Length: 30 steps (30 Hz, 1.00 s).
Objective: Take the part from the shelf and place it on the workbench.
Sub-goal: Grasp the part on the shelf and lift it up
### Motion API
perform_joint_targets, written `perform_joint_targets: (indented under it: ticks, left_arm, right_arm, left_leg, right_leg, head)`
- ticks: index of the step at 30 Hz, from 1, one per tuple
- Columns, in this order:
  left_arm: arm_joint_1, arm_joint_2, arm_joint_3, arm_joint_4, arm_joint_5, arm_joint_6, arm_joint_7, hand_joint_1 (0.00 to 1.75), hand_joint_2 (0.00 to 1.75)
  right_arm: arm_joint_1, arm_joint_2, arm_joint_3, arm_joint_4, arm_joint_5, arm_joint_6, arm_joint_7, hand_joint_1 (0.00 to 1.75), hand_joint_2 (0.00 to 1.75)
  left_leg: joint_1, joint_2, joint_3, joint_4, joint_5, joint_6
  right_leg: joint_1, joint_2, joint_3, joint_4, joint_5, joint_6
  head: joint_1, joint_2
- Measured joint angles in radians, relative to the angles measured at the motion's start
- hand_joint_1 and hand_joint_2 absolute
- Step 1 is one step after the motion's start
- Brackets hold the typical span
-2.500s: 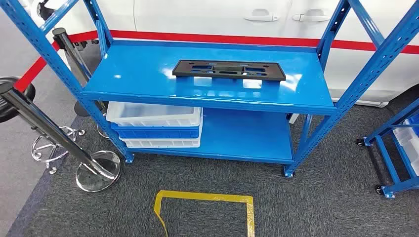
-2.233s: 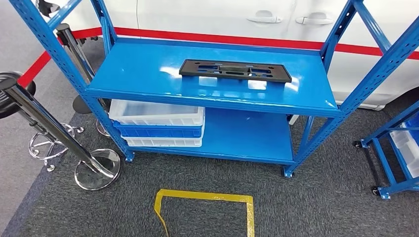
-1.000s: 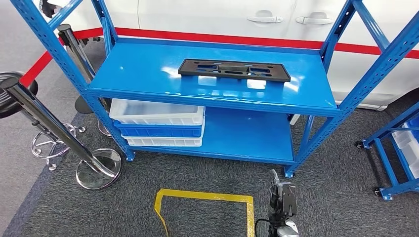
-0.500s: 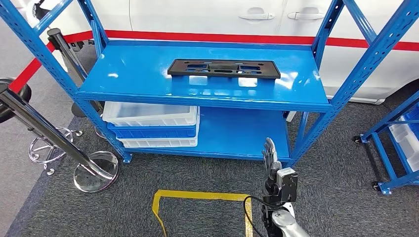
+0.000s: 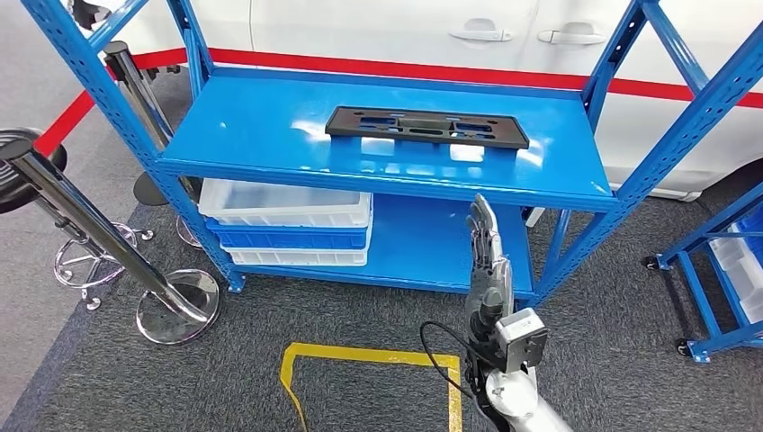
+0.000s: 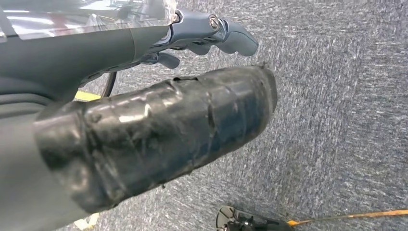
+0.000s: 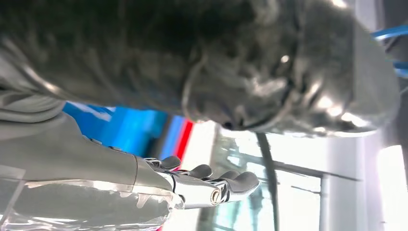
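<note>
- The part (image 5: 426, 127), a long flat black plate with several cut-out holes, lies flat on the upper board of the blue shelf (image 5: 270, 135), toward the back and a little right of the middle.
- Nothing touches the part; no hand is on it.
- The right hand (image 5: 484, 247) stands upright in front of the shelf, below the front edge of the upper board, with its fingertips pointing up.
- Its fingers are straight and held close beside each other, and it holds nothing.
- In the right wrist view the right hand (image 7: 202, 185) shows the same: the fingers are stretched out, with nothing between them and the thick thumb.
- A black cable (image 5: 441, 346) hangs in a loop beside the right wrist.
- The left hand (image 6: 207, 36) is seen in the left wrist view above grey carpet, with its fingers lightly bent and apart from the thumb, holding nothing.
- On the lower board of the shelf, at the left side, there is a stack of bins (image 5: 286, 225): white on top, blue in the middle, white below.
- A yellow tape mark (image 5: 369, 360) lies on the carpet in front of the shelf.
- A chrome post (image 5: 90, 229) with a round base leans at the left of the shelf.
- Behind the shelf there is a white car (image 5: 405, 31) with a red barrier belt in front of it.
</note>
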Motion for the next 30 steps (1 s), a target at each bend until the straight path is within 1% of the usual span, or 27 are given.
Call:
perform_joint_targets:
  ticks: [1, 2, 3, 4, 6, 7, 8, 9, 10, 11, 12, 13, 14, 15, 16, 17, 18, 19, 21, 22, 23, 24, 26, 27, 28, 29, 30]
  left_arm:
    - [-0.001, 0.000, -0.003, 0.000, 0.000, 0.000, -0.003, 0.00, 0.00]
    - [-0.001, 0.000, -0.006, 0.000, 0.000, 0.001, -0.006, 0.00, 0.00]
    - [-0.002, 0.000, -0.009, 0.001, 0.000, 0.001, -0.009, 0.00, 0.00]
    - [-0.002, 0.000, -0.012, 0.001, 0.001, 0.002, -0.011, 0.00, 0.00]
    - [-0.002, 0.000, -0.014, 0.002, 0.002, 0.002, -0.014, 0.00, 0.00]
    - [-0.003, 0.000, -0.016, 0.002, 0.002, 0.002, -0.015, 0.00, 0.00]
    - [-0.003, 0.000, -0.018, 0.002, 0.002, 0.002, -0.016, 0.00, 0.00]
    - [-0.004, 0.000, -0.021, 0.002, 0.002, 0.002, -0.017, 0.00, 0.00]
    - [-0.004, 0.000, -0.024, 0.002, 0.002, 0.002, -0.018, 0.00, 0.00]
    - [-0.004, 0.000, -0.028, 0.002, 0.002, 0.002, -0.019, 0.00, 0.00]
    - [-0.004, 0.000, -0.032, 0.003, 0.002, 0.002, -0.020, 0.00, 0.00]
    - [-0.003, 0.000, -0.035, 0.003, 0.003, 0.002, -0.022, 0.00, 0.00]
    - [-0.003, 0.000, -0.037, 0.003, 0.002, 0.002, -0.023, 0.00, 0.00]
    - [-0.003, 0.000, -0.039, 0.003, 0.002, 0.002, -0.025, 0.00, 0.00]
    - [-0.003, 0.000, -0.040, 0.003, 0.002, 0.002, -0.027, 0.00, 0.00]
    - [-0.005, 0.000, -0.043, 0.003, 0.002, 0.002, -0.029, 0.00, 0.00]
    - [-0.006, 0.000, -0.047, 0.003, 0.002, 0.002, -0.031, 0.00, 0.00]
    - [-0.007, 0.000, -0.052, 0.003, 0.002, 0.002, -0.033, 0.00, 0.00]
    - [-0.006, 0.000, -0.060, 0.003, 0.004, 0.002, -0.035, 0.00, 0.00]
    - [-0.005, 0.000, -0.062, 0.003, 0.005, 0.002, -0.036, 0.00, 0.00]
    - [-0.005, 0.001, -0.063, 0.003, 0.007, 0.002, -0.037, 0.00, 0.00]
    - [-0.005, 0.001, -0.065, 0.003, 0.008, 0.002, -0.039, 0.00, 0.00]
    - [-0.006, 0.000, -0.070, 0.003, 0.010, 0.001, -0.041, 0.00, 0.00]
    - [-0.004, 0.000, -0.073, 0.003, 0.011, 0.000, -0.042, 0.00, 0.00]
    - [-0.001, 0.000, -0.077, 0.003, 0.013, -0.001, -0.043, 0.00, 0.00]
    - [0.002, 0.000, -0.079, 0.003, 0.016, -0.002, -0.044, 0.00, 0.00]
    - [0.004, 0.000, -0.082, 0.003, 0.017, -0.002, -0.044, 0.00, 0.00]
  right_arm:
    - [-0.007, 0.000, 0.005, -0.020, 0.043, -0.011, 0.018, 0.00, 0.00]
    - [-0.013, 0.000, 0.010, -0.040, 0.088, -0.021, 0.036, 0.00, 0.00]
    - [-0.018, 0.000, 0.016, -0.061, 0.132, -0.031, 0.053, 0.00, 0.00]
    - [-0.022, 0.000, 0.023, -0.082, 0.172, -0.041, 0.069, 0.00, 0.00]
    - [-0.032, -0.001, 0.036, -0.117, 0.232, -0.055, 0.097, 0.00, 0.00]
    - [-0.041, -0.002, 0.044, -0.133, 0.257, -0.061, 0.112, 0.00, 0.00]
    - [-0.051, -0.002, 0.052, -0.148, 0.278, -0.066, 0.127, 0.00, 0.00]
    - [-0.061, -0.002, 0.063, -0.161, 0.299, -0.071, 0.140, 0.00, 0.00]
    - [-0.071, -0.002, 0.074, -0.173, 0.320, -0.077, 0.155, 0.00, 0.00]
    - [-0.080, -0.002, 0.086, -0.182, 0.340, -0.081, 0.167, 0.00, 0.00]
    - [-0.088, -0.002, 0.098, -0.191, 0.358, -0.085, 0.178, 0.00, 0.00]
    - [-0.095, -0.002, 0.110, -0.199, 0.375, -0.088, 0.189, 0.00, 0.00]
    - [-0.104, -0.002, 0.121, -0.207, 0.392, -0.093, 0.200, 0.00, 0.00]
    - [-0.113, -0.002, 0.132, -0.215, 0.412, -0.098, 0.214, 0.00, 0.00]
    - [-0.124, -0.002, 0.141, -0.223, 0.435, -0.104, 0.229, 0.00, 0.00]
    - [-0.134, -0.003, 0.150, -0.230, 0.461, -0.111, 0.246, 0.00, 0.00]
    - [-0.144, -0.003, 0.159, -0.238, 0.489, -0.119, 0.265, 0.00, 0.00]
    - [-0.153, -0.004, 0.168, -0.245, 0.518, -0.126, 0.284, 0.00, 0.00]
    - [-0.169, -0.006, 0.185, -0.259, 0.566, -0.138, 0.317, 0.00, 0.00]
    - [-0.176, -0.007, 0.191, -0.264, 0.585, -0.144, 0.330, 0.00, 0.00]
    - [-0.182, -0.009, 0.196, -0.270, 0.598, -0.149, 0.341, 0.00, 0.00]
    - [-0.187, -0.011, 0.201, -0.274, 0.608, -0.152, 0.348, 0.00, 0.00]
    - [-0.191, -0.016, 0.209, -0.278, 0.615, -0.155, 0.357, 0.00, 0.00]
    - [-0.191, -0.019, 0.212, -0.279, 0.616, -0.156, 0.359, 0.00, 0.00]
    - [-0.191, -0.021, 0.214, -0.280, 0.616, -0.156, 0.361, 0.00, 0.00]
    - [-0.191, -0.024, 0.217, -0.281, 0.616, -0.156, 0.363, 0.00, 0.00]
    - [-0.191, -0.027, 0.220, -0.282, 0.615, -0.156, 0.364, 0.00, 0.00]
  left_leg:
    - [-0.002, -0.001, -0.003, 0.008, -0.005, -0.005]
    - [-0.004, -0.001, -0.006, 0.014, -0.008, -0.011]
    - [-0.006, -0.001, -0.010, 0.019, -0.011, -0.015]
    - [-0.007, -0.001, -0.013, 0.021, -0.011, -0.020]
    - [-0.005, -0.001, -0.014, 0.023, -0.014, -0.030]
    - [-0.004, -0.001, -0.020, 0.037, -0.025, -0.036]
    - [-0.002, 0.000, -0.036, 0.068, -0.046, -0.042]
    - [0.000, 0.000, -0.060, 0.119, -0.073, -0.048]
    - [0.001, 0.000, -0.093, 0.183, -0.101, -0.053]
    - [0.003, 0.000, -0.126, 0.243, -0.119, -0.056]
    - [0.004, 0.000, -0.148, 0.282, -0.122, -0.058]
    - [0.004, 0.000, -0.155, 0.286, -0.105, -0.059]
    - [0.004, 0.000, -0.141, 0.252, -0.074, -0.057]
    - [0.004, 0.001, -0.112, 0.190, -0.036, -0.053]
    - [0.002, 0.001, -0.080, 0.123, -0.010, -0.048]
    - [-0.001, 0.002, -0.053, 0.069, 0.002, -0.041]
    - [-0.004, 0.002, -0.035, 0.034, 0.003, -0.035]
    - [-0.006, 0.003, -0.029, 0.018, -0.006, -0.028]
    - [-0.006, 0.002, -0.015, 0.005, -0.010, -0.016]
    - [-0.004, 0.001, -0.004, 0.000, -0.013, -0.009]
    - [-0.003, 0.001, 0.010, -0.004, -0.016, -0.003]
    - [-0.002, 0.000, 0.022, -0.007, -0.021, 0.003]
    - [-0.003, 0.000, 0.041, -0.007, -0.037, 0.009]
    - [-0.004, -0.001, 0.052, -0.007, -0.048, 0.010]
    - [-0.004, -0.003, 0.066, -0.007, -0.060, 0.009]
    - [-0.004, -0.004, 0.084, -0.007, -0.074, 0.008]
    - [-0.004, -0.005, 0.103, -0.007, -0.090, 0.006]
  right_leg:
    - [0.001, 0.000, 0.029, -0.061, 0.023, -0.003]
    - [0.002, 0.000, 0.048, -0.103, 0.035, -0.007]
    - [0.003, 0.000, 0.055, -0.123, 0.036, -0.012]
    - [0.006, 0.001, 0.054, -0.125, 0.034, -0.017]
    - [0.004, 0.001, 0.053, -0.128, 0.037, -0.029]
    - [0.002, 0.001, 0.054, -0.131, 0.039, -0.035]
    - [-0.001, 0.000, 0.055, -0.135, 0.041, -0.040]
    - [-0.002, 0.000, 0.056, -0.136, 0.041, -0.044]
    - [-0.002, -0.001, 0.055, -0.136, 0.038, -0.047]
    - [-0.001, -0.001, 0.056, -0.136, 0.035, -0.049]
    - [-0.001, -0.001, 0.058, -0.136, 0.030, -0.050]
    - [0.000, 0.000, 0.062, -0.136, 0.025, -0.050]
    - [0.000, 0.000, 0.069, -0.136, 0.021, -0.048]
    - [0.000, 0.000, 0.076, -0.136, 0.017, -0.046]
    - [0.001, 0.000, 0.084, -0.136, 0.012, -0.042]
    - [0.002, 0.000, 0.089, -0.137, 0.008, -0.037]
    - [0.003, 0.001, 0.092, -0.139, 0.005, -0.031]
    - [0.005, 0.001, 0.095, -0.139, 0.006, -0.024]
    - [0.004, 0.001, 0.101, -0.135, 0.007, -0.013]
    - [0.003, 0.000, 0.097, -0.119, 0.006, -0.009]
    - [0.003, -0.001, 0.081, -0.088, -0.002, -0.006]
    - [0.002, -0.002, 0.050, -0.037, -0.015, -0.004]
    - [0.003, -0.001, -0.038, 0.083, -0.052, -0.002]
    - [0.003, -0.001, -0.077, 0.123, -0.067, -0.001]
    - [0.003, -0.001, -0.103, 0.133, -0.070, -0.001]
    - [0.003, -0.002, -0.112, 0.110, -0.054, -0.001]
    - [0.004, -0.002, -0.109, 0.060, -0.019, -0.004]
  head:
    - [0.000, 0.000]
    - [0.000, 0.000]
    - [0.000, 0.000]
    - [-0.001, 0.000]
    - [-0.001, 0.000]
    - [-0.003, 0.000]
    - [-0.006, 0.000]
    - [-0.008, 0.000]
    - [-0.010, 0.000]
    - [-0.011, 0.000]
    - [-0.011, 0.000]
    - [-0.011, 0.000]
    - [-0.011, 0.000]
    - [-0.011, 0.000]
    - [-0.011, 0.000]
    - [-0.011, 0.000]
    - [-0.011, 0.000]
    - [-0.011, 0.000]
    - [-0.011, 0.000]
    - [-0.010, 0.000]
    - [-0.008, 0.000]
    - [-0.006, 0.000]
    - [-0.004, 0.000]
    - [-0.004, 0.000]
    - [-0.004, 0.000]
    - [-0.004, 0.000]
    - [-0.004, 0.000]
